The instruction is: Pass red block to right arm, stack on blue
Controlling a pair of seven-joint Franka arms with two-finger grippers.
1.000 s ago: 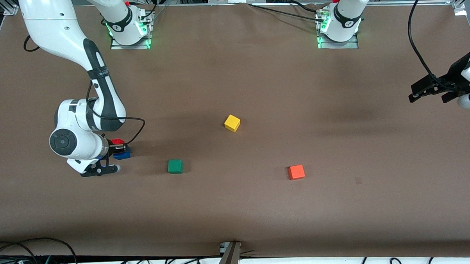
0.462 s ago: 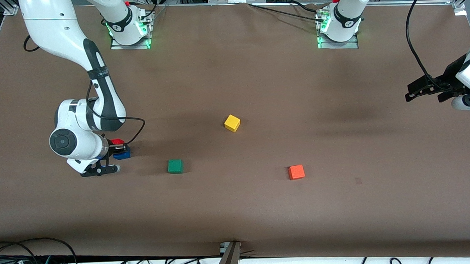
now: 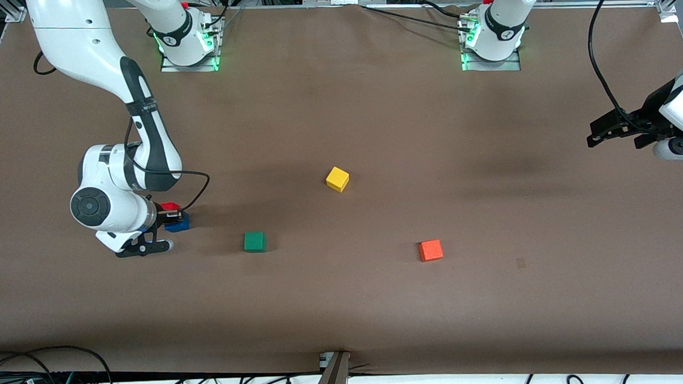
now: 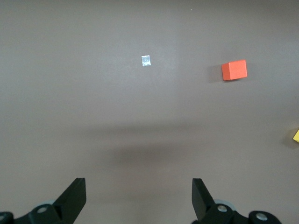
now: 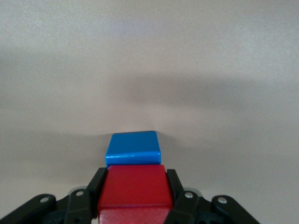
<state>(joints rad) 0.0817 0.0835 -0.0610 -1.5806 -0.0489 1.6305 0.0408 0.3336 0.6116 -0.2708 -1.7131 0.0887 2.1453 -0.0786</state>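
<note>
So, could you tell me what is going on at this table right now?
The right gripper has its jaws shut on the red block, holding it at the blue block near the right arm's end of the table; release is not yet done. The left gripper waits open over the left arm's end, empty.

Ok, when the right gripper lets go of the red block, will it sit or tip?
Probably sits: the red block has flat faces, like the blue block under it. In the right wrist view it looks offset, so it might tip. The right gripper grips it without dents, so likely rigid.
</note>
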